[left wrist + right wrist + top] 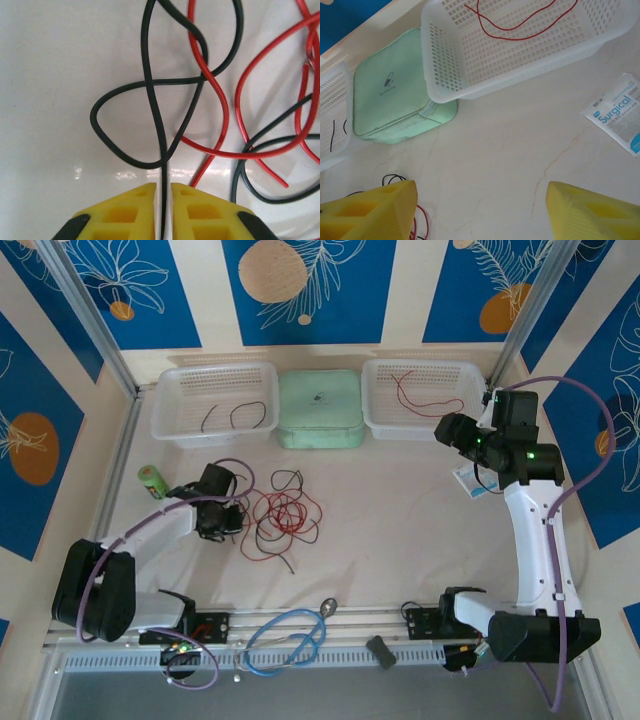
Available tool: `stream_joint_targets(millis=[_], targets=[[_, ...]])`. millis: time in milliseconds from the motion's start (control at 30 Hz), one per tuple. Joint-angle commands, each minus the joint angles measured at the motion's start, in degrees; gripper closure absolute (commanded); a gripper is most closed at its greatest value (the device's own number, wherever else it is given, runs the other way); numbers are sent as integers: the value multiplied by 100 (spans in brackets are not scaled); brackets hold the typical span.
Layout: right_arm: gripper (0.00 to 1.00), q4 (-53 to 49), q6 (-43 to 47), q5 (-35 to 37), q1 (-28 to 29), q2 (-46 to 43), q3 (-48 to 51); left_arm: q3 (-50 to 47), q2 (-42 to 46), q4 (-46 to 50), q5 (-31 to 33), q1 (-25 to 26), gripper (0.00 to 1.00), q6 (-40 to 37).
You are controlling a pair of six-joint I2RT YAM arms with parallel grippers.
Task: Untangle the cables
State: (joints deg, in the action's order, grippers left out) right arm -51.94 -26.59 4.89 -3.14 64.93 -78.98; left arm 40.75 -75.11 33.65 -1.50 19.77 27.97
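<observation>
one black cable (152,90) lies loose between the fingers of the low left gripper (163,189); right gripper (481,194) raised, spread.

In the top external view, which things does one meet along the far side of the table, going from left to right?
left white basket → mint-green box → right white basket

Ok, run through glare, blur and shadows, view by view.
Left wrist: glare patches on the table just ahead of the soft-focus yellow fingers; the black cable is sharp, with faint shadow. Right wrist: near fingers blurred, the surgical packet legible. Top external: even light, soft shadows, the tangled cables thin but distinct.
</observation>
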Motion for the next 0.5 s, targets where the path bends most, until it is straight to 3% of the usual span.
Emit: stream_joint_targets(millis=[0,267,467], targets=[[31,-70,5,-179,-40,-146,32,-36,53,159,-109,27,81,28],[31,-97,13,-225,-55,-195,-28,-520,-40,-95,-231,133,67,364],[31,-59,-13,-299,-73,-192,5,-573,-80,-176,-143,220,67,418]])
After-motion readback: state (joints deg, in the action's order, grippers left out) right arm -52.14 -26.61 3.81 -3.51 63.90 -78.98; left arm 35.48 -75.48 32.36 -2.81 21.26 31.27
